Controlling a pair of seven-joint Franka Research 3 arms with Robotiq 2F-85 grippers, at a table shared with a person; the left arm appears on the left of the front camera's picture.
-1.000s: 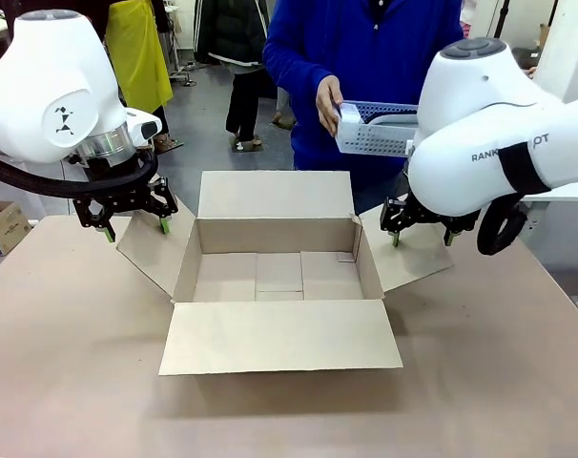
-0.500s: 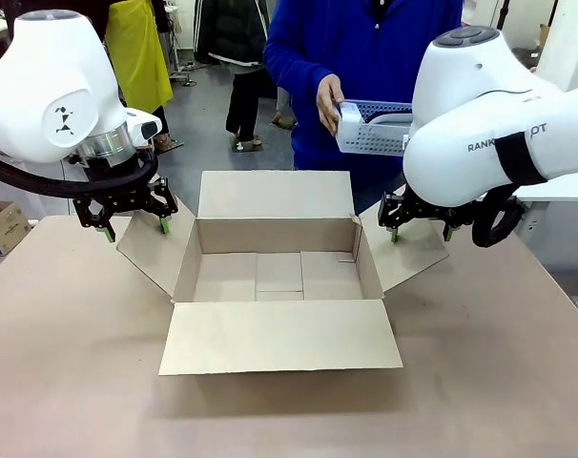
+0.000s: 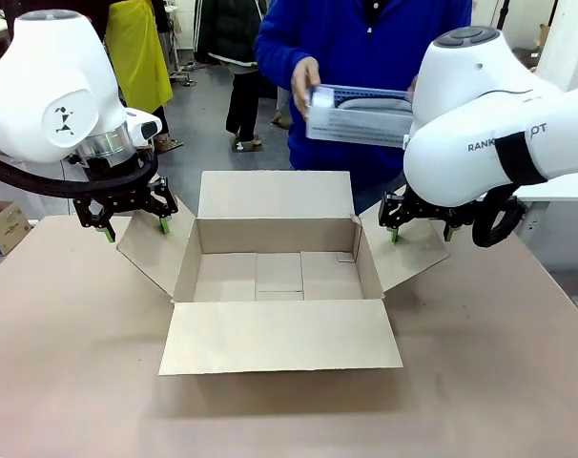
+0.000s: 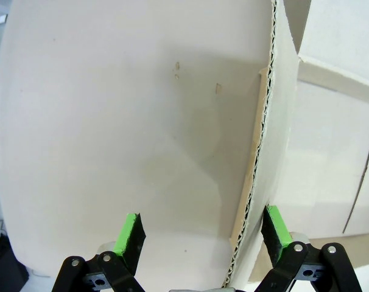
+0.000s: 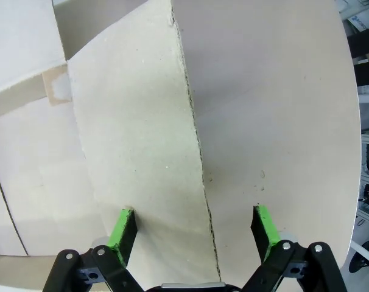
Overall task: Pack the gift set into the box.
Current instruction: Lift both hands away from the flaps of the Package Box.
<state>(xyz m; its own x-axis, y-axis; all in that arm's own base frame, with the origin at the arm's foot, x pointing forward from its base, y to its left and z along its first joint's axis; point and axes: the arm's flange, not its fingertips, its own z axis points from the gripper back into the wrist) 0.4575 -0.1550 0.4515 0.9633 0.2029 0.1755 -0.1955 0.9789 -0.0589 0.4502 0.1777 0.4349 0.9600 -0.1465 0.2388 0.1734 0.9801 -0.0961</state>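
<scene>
The box [image 3: 279, 277] stands open in the middle of the table, all four flaps folded out. A person in blue at the far side holds the gift set [image 3: 358, 114], a grey perforated tray, in both hands above the box's far edge. My left gripper [image 3: 134, 222] hangs open over the left flap [image 4: 267, 158], whose edge runs between the spread fingers [image 4: 131, 234]. My right gripper [image 3: 423, 230] is open over the right flap [image 5: 148, 152], its edge likewise between the fingers [image 5: 262, 226].
The tan table [image 3: 70, 382] stretches around the box. A small printed carton [image 3: 3, 225] sits past the table's left edge. People stand in the background behind the person.
The person has lifted the gift set and moved it leftward, toward the box's middle. The right arm shifted slightly left a second ago and then held. The left arm has not moved.
</scene>
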